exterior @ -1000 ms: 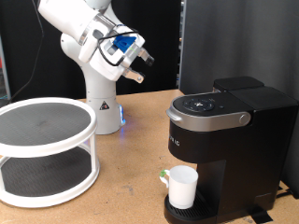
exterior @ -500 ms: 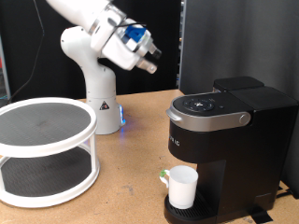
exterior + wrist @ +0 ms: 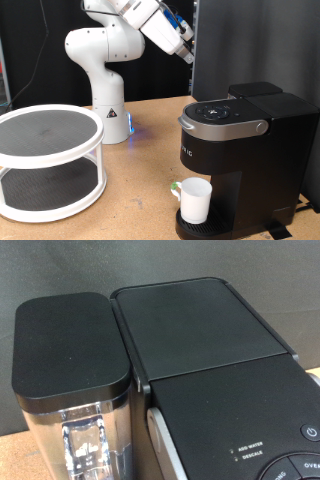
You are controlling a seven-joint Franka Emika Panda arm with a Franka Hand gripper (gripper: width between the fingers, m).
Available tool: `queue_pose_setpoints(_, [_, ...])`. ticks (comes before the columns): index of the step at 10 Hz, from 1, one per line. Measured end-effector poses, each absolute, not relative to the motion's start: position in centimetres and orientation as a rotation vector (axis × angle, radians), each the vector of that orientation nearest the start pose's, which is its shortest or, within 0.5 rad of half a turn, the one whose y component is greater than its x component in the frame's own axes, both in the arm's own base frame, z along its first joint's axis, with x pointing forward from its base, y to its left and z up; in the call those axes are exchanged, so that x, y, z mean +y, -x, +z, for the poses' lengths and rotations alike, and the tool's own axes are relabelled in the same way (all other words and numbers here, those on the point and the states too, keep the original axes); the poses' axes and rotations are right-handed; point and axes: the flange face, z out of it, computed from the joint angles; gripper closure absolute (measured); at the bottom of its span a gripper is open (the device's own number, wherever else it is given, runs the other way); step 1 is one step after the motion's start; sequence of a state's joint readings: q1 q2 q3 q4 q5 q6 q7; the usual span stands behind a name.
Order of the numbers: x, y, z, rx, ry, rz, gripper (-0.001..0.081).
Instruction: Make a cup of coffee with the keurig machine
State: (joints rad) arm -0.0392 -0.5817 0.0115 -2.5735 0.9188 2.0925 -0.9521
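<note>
— Where is the arm (image 3: 115,45) in the exterior view?

— Its white base column stands at about ten o'clock from the middle of the picture. From the rounded shoulder the upper links rise and bend toward twelve o'clock, running out along the top edge.

— And the gripper (image 3: 186,52)?

— At roughly one o'clock, high up, at the end of a forearm slanting down toward four o'clock. Blue parts show at the wrist. The fingers point down and away from the base, and nothing sits between them; their spacing is too small to read.

— The wrist view?

— No finger shows there.
</note>
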Motion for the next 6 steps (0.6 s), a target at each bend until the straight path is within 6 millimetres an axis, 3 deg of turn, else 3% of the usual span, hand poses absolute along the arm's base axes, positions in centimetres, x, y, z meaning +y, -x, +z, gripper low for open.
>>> queue_pose_setpoints(2, [2.9, -38.6, 47.9, -0.655, 2.33, -0.613, 0.0001])
queue_pose_setpoints(4, [3.4, -38.8, 48.5, -0.894, 2.333, -0.653, 0.0001])
queue_pose_setpoints(6, [4.6, -39.9, 50.0, -1.138, 2.387, -0.589, 0.0001])
